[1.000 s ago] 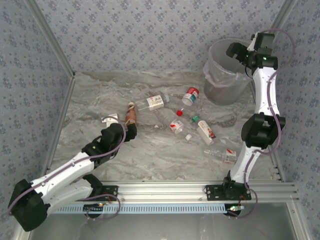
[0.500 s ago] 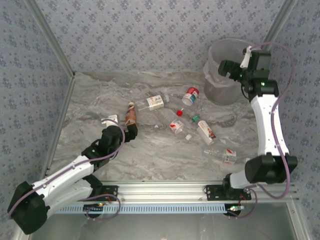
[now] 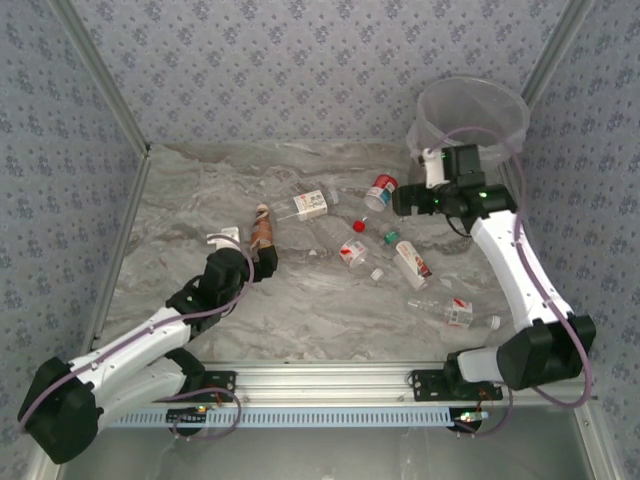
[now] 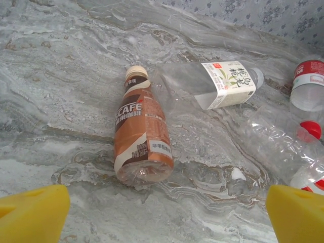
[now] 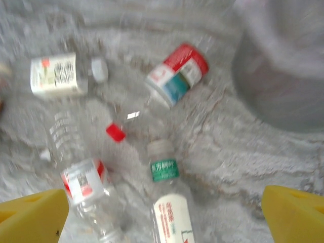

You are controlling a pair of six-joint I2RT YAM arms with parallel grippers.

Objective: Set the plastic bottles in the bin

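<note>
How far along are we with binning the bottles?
Nothing can be made out inside the bin. Both grippers are open and empty: the left gripper faces the brown coffee bottle, the right gripper hovers near the red-label bottle. At least six bottles lie on the table.

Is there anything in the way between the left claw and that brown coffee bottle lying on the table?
Nothing visible. The left gripper is wide open, with just bare table between it and the base of the brown bottle. A clear bottle with a white label lies beyond it, off to the right, not in the path.
</note>
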